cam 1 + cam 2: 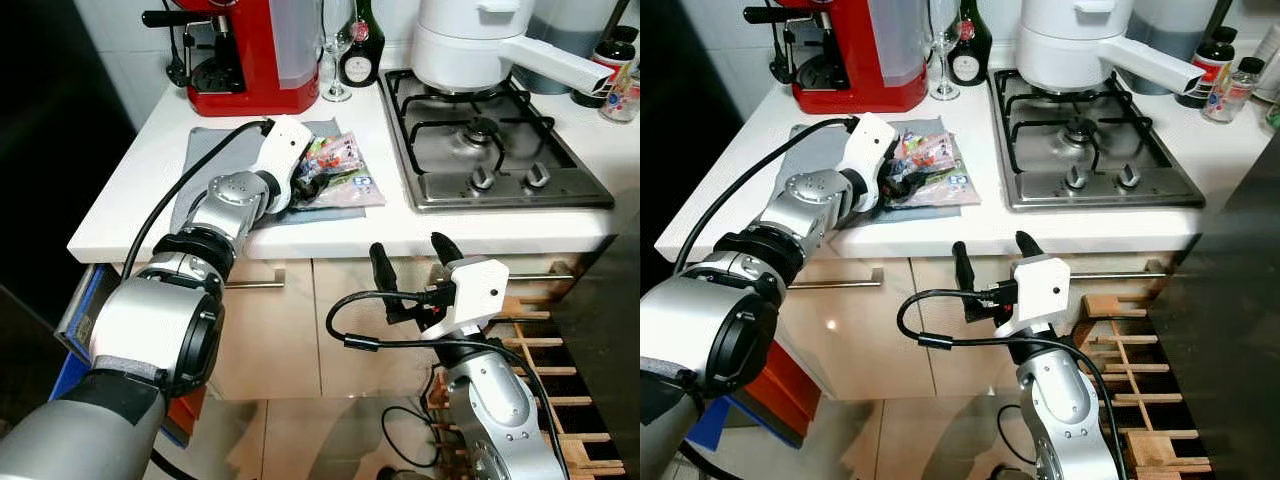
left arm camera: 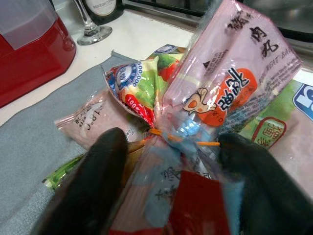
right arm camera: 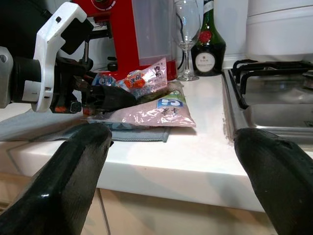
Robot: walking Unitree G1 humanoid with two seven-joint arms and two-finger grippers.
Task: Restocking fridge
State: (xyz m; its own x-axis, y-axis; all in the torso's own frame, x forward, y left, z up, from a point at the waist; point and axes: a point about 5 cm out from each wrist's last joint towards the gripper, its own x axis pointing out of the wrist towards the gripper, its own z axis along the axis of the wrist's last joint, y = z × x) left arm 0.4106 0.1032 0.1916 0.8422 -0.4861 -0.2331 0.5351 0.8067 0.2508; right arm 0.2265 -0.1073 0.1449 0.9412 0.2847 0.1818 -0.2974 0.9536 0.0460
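Note:
A bundle of food packets (image 1: 338, 165), pink, green and red plastic bags bunched together, lies on a grey cloth (image 1: 205, 150) on the white counter (image 1: 130, 190). My left gripper (image 1: 305, 186) reaches over the cloth. In the left wrist view its two black fingers (image 2: 93, 186) stand open on either side of the bundle's bunched neck (image 2: 171, 147), so it is not shut on the packets (image 2: 230, 83). My right gripper (image 1: 412, 255) hangs open in front of the counter's edge, below the packets (image 3: 146, 110), with nothing between its fingers (image 3: 73, 166).
A red coffee machine (image 1: 240, 60), a wine glass (image 1: 335, 50) and a dark bottle (image 1: 358, 45) stand behind the cloth. A gas hob (image 1: 490, 140) with a white pot (image 1: 470, 40) is to the right. Cabinet fronts with a handle (image 1: 255, 285) and a wooden rack (image 1: 540, 340) lie below.

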